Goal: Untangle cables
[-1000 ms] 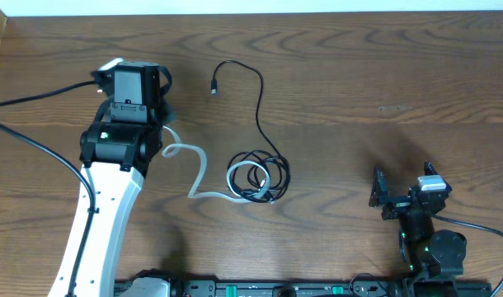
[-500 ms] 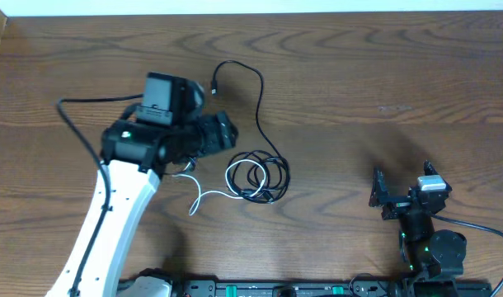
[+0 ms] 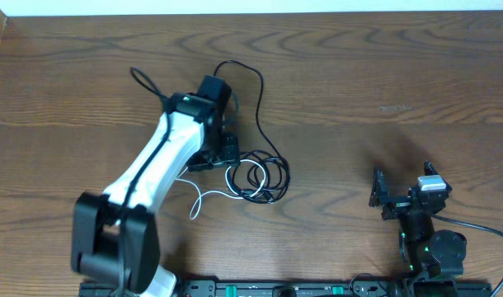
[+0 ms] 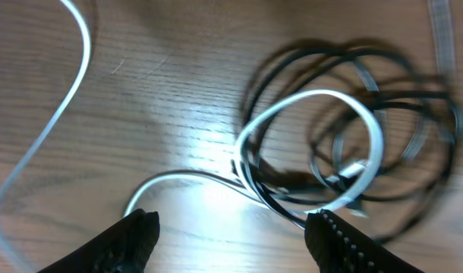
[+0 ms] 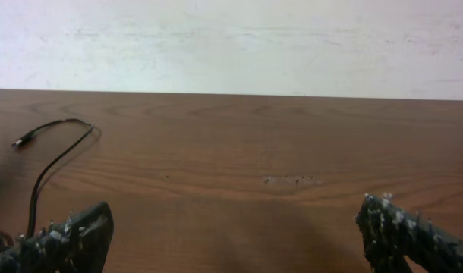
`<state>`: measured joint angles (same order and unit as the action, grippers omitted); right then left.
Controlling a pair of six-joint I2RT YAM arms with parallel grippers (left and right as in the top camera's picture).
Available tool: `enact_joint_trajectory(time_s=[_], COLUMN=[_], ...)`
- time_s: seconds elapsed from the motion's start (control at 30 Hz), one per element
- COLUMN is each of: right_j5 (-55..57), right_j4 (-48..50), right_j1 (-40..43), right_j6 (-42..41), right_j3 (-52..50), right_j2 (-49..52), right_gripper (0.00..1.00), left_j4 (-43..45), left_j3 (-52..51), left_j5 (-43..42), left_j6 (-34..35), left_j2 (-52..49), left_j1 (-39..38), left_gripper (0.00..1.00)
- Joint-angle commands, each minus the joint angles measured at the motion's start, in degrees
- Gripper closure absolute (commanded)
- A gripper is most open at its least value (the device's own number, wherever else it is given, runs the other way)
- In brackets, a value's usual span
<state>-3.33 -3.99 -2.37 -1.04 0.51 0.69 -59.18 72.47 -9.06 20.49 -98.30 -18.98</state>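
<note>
Over the tangle in the middle of the bench (image 3: 359,82), your left claw (image 4: 235,239) now hangs with its fingers partly apart and nothing between them. A second ago it was out at the left, with the white cable stretched toward it. That white cable (image 4: 315,98) has gone slack. Its tail lies loose left of the knot, but its loop is still wound through the black cables (image 4: 414,83). I judge little was freed, so you need a fresh grip. Your right claw (image 3: 404,194) sits wide and empty, well apart.

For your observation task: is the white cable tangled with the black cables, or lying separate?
Tangled: the white cable forms a loop overlapping the coiled black cables; only its tail lies apart.
</note>
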Motion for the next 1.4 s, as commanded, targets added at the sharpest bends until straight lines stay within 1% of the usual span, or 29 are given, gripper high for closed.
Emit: enact_joint_trajectory(time_s=[0.0, 0.07, 0.1, 0.17, 0.3, 0.37, 0.43, 0.5, 0.6, 0.77, 0.83, 0.87, 0.93, 1.17, 1.37], right_j5=[0.1, 0.1, 0.1, 0.1, 0.1, 0.1, 0.1, 0.1, 0.1, 0.1, 0.1, 0.1, 0.1, 0.1, 0.1], right_j4=[-0.1, -0.1, -0.1, -0.1, -0.1, -0.1, -0.1, -0.1, -0.1, -0.1, -0.1, -0.1, -0.1, -0.1, -0.1], right_j1=[-0.2, -0.2, -0.2, -0.2, -0.2, -0.2, -0.2, -0.2, -0.2, -0.2, -0.2, -0.2, -0.2, -0.2, -0.2], right_j6=[-0.6, -0.6, -0.6, -0.6, -0.6, -0.6, -0.6, -0.6, -0.6, -0.6, -0.6, -0.6, -0.6, -0.6, -0.6], right_j3=[-0.2, -0.2, -0.2, -0.2, -0.2, -0.2, -0.2, -0.2, -0.2, -0.2, -0.2, -0.2, -0.2, -0.2, -0.2], right_j2=[-0.3, -0.3, -0.3, -0.3, -0.3, -0.3, -0.3, -0.3, -0.3, -0.3, -0.3, -0.3, -0.3, -0.3, -0.3], right_gripper=[0.01, 0.01, 0.01, 0.01, 0.01, 0.01, 0.01, 0.00, 0.01, 0.01, 0.01, 0.01, 0.01, 0.01, 0.01], left_j4=[0.5, 1.4, 1.8, 2.7, 4.4, 4.9, 5.6, 6.5, 7.3, 7.7, 7.6, 7.4, 6.9, 0.7, -3.0], left_j3=[-0.1, -0.1, -0.1, -0.1, -0.1, -0.1, -0.1, -0.1, -0.1, -0.1, -0.1, -0.1, 0.1, 3.7, 7.3], left_j5=[0.9, 0.9, 0.9, 0.4, -5.3, -6.1, -5.7, -5.2, -5.2, -5.0, -3.9, -3.7, -3.7, -3.8, -4.2], left_j6=[-1.9, -1.9, -1.9, -1.9, -4.9, -5.7, -5.7, -5.7, -5.7, -5.7, -5.7, -5.7, -5.7, -7.9, -8.0], left_j2=[-3.8, -5.8, -6.6, -8.0, -10.5, -11.6, -12.9, -13.8, -14.2, -14.1, -14.1, -14.1, -14.1, -11.8, -4.0], left_j1=[-0.1, -0.1, -0.1, -0.1, -0.1, -0.1, -0.1, -0.1, -0.1, -0.1, -0.1, -0.1, -0.1, -0.1, -0.1], left_gripper=[0.34, 0.34, 0.37, 0.40, 0.42, 0.43, 0.51, 0.57, 0.59, 0.74, 0.81, 0.87, 0.92, 0.92, 0.92])
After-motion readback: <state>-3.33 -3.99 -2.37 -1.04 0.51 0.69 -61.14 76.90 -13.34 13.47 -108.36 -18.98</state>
